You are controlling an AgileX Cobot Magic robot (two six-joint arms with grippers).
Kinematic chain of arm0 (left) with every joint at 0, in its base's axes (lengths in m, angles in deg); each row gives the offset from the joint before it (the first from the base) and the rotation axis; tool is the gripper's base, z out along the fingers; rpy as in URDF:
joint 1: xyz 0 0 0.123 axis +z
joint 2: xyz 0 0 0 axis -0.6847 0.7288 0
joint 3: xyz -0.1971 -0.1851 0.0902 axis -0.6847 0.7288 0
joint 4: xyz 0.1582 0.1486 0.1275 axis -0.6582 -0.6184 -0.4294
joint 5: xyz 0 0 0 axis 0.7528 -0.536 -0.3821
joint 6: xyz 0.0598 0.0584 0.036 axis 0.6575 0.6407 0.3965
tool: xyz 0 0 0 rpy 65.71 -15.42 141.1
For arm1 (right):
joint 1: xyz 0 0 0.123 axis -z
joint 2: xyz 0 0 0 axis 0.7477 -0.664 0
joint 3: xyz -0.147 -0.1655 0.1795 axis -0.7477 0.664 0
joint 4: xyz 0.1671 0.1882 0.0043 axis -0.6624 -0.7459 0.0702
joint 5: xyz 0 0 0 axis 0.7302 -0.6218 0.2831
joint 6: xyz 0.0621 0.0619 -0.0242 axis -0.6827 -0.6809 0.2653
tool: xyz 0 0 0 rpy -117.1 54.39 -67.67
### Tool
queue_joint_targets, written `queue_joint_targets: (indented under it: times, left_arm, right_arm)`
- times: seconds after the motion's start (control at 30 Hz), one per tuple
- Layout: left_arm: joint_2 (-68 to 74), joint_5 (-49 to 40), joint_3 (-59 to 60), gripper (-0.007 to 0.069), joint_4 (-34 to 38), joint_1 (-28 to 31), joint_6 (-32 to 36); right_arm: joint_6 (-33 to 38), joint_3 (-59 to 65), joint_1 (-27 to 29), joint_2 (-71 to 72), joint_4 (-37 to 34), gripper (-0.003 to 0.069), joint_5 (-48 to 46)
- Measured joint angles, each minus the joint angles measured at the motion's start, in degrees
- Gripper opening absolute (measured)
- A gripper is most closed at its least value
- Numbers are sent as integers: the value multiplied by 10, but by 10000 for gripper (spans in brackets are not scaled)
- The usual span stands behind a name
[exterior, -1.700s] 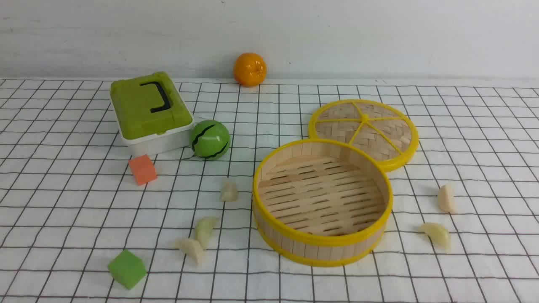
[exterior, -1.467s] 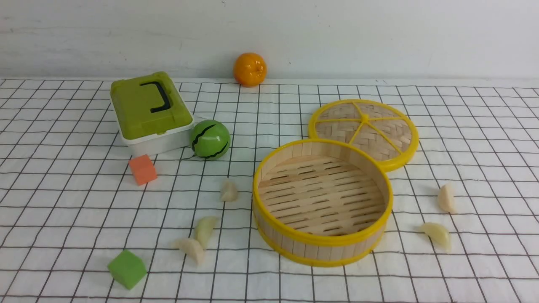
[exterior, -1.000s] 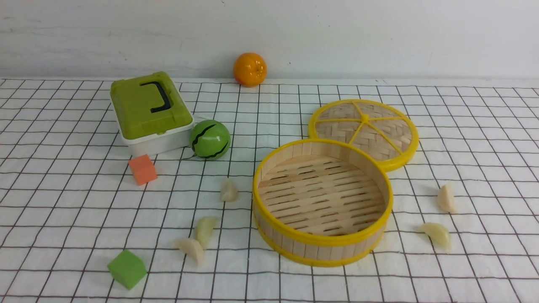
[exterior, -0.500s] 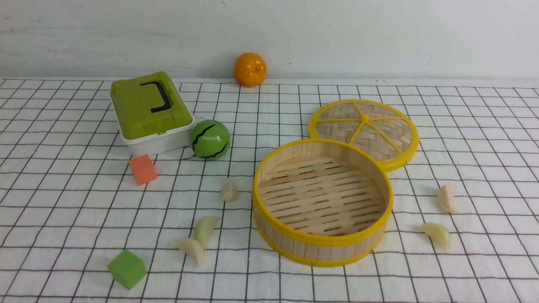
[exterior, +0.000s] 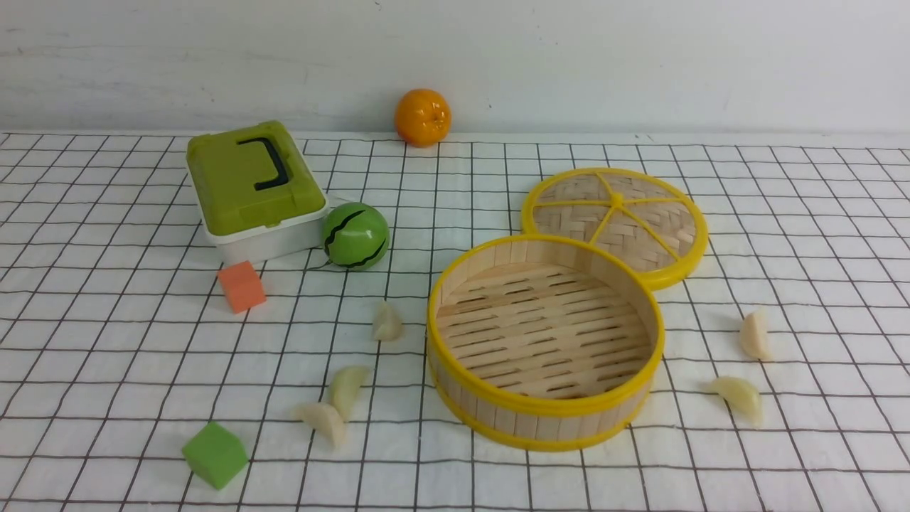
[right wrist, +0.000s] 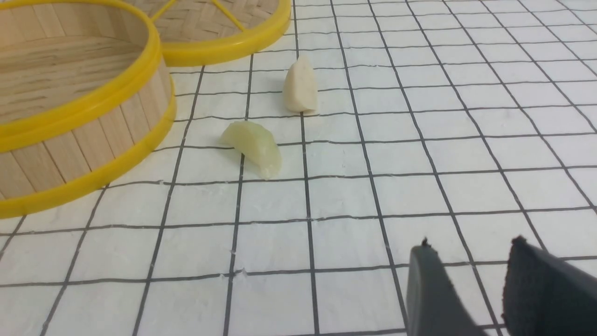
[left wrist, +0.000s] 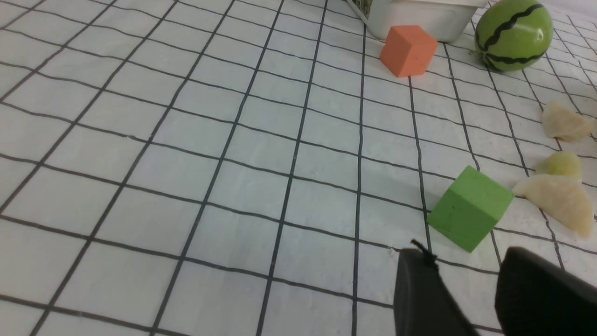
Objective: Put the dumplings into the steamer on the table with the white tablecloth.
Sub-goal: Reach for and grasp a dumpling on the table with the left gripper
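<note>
Nothing moved: glossy cream dumplings point(exterior: 387, 322) lie outside the steamer point(exterior: 544, 419); left gripper point(left wrist: 464, 254), right gripper point(right wrist: 471, 245) agape.

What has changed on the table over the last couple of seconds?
Nothing visibly. The five dumplings lie on the white tablecloth where they were, three left of the steamer and two right of it; the steamer is empty as before. The left gripper and right gripper hold nothing.

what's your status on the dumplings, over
Left pincer and right pincer open, empty. Five dumplings on the cloth, none in the steamer. Lid off; green cube near the left three.
</note>
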Motion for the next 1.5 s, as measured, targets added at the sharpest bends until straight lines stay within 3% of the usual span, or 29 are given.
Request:
queue_joint_targets:
  times: [0.93,1.07,1.17,1.23,1.27,1.3,1.37,1.5]
  left_arm:
    - [0,9,0,239,-3,0,0]
    - [0,32,0,239,24,0,-17]
    - [0,59,0,239,116,0,-91]
    - [0,79,0,239,252,0,-182]
    - [0,82,0,239,277,0,-199]
    - [0,97,0,239,374,0,-274]
    - [0,108,0,239,475,0,-334]
    - [0,118,0,239,557,0,-358]
  right_arm:
    - [0,0,0,0,-54,240,0]
    - [0,0,0,0,-54,240,0]
    - [0,0,0,0,-65,240,0]
    - [-8,0,0,0,-104,240,-1]
    - [-12,0,0,0,-114,240,-1]
    - [-37,0,0,0,-175,240,-5]
    - [-73,1,0,0,-250,240,-9]
    - [-135,5,0,0,-402,240,-14]
